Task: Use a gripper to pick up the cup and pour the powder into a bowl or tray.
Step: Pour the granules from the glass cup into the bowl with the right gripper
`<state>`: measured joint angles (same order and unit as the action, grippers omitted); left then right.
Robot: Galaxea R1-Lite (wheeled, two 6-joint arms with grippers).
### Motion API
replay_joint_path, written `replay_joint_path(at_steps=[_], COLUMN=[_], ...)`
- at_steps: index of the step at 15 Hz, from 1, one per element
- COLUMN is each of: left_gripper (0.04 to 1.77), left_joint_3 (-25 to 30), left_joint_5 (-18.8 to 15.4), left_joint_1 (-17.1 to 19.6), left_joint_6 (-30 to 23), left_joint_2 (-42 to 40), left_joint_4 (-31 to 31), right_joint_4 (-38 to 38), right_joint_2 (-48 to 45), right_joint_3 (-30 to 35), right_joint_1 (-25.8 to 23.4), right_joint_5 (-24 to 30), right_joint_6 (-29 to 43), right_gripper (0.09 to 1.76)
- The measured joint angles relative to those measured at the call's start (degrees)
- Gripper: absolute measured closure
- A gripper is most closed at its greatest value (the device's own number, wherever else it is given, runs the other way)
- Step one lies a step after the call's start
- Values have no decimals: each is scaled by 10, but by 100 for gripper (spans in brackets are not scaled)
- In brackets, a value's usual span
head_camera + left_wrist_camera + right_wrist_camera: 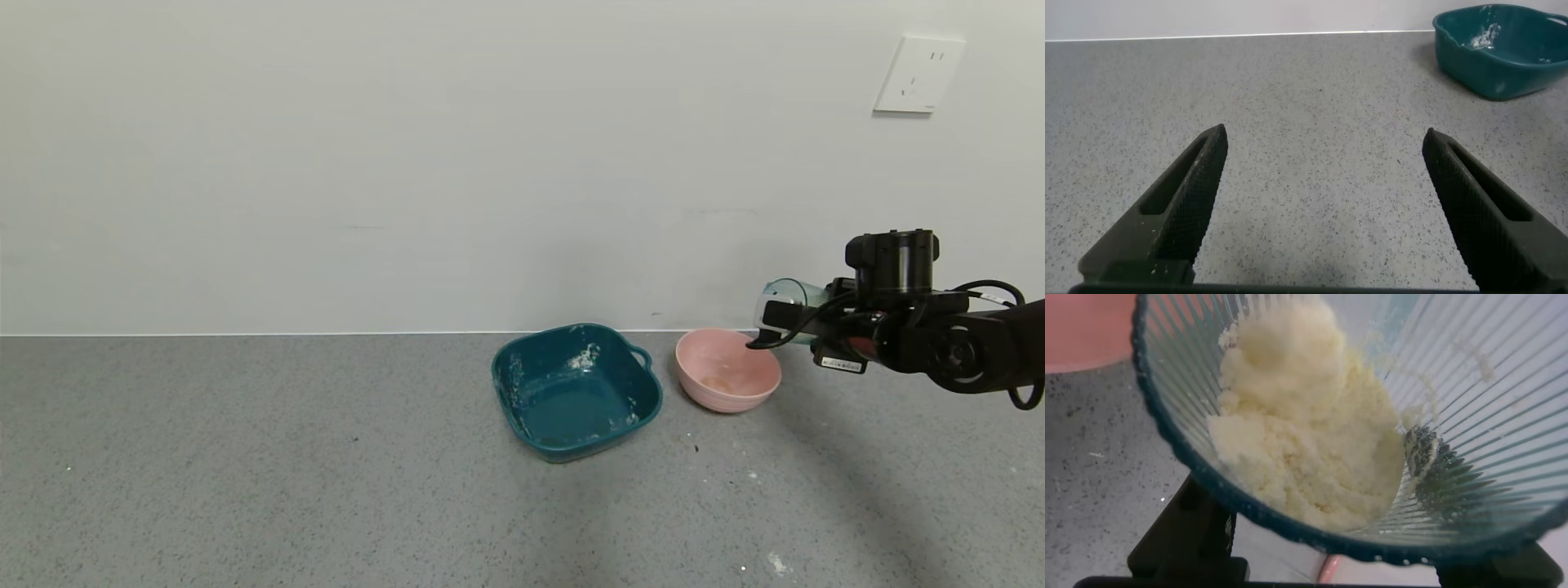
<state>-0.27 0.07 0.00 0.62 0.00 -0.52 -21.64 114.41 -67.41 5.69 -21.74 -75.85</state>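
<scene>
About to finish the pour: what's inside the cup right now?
White clumpy powder sits heaped inside the tilted cup, held by the right gripper above the pink bowl. The cup's bottom is buried under powder, unseen.

No legible writing in any view.
A white label point(839, 364) sits on the underside of the right hand point(775, 320), at about 3 o'clock from the pink bowl point(727, 369); its dark print cannot be made out. The wall socket plate point(918, 74) at 1 o'clock carries only slot openings and an unreadable mark.
</scene>
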Motion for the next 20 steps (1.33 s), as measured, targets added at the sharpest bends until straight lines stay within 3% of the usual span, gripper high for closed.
replay_joint_path(at_steps=[20], left_gripper=[9], left_joint_3=[0], left_joint_5=[0], left_joint_1=[0], left_joint_6=[0], left_joint_2=[0], left_joint_4=[0], right_joint_4=[-52], right_joint_2=[48], right_joint_3=[-18], right_joint_1=[29], right_joint_5=[-95], right_joint_6=[-211], right_gripper=[54])
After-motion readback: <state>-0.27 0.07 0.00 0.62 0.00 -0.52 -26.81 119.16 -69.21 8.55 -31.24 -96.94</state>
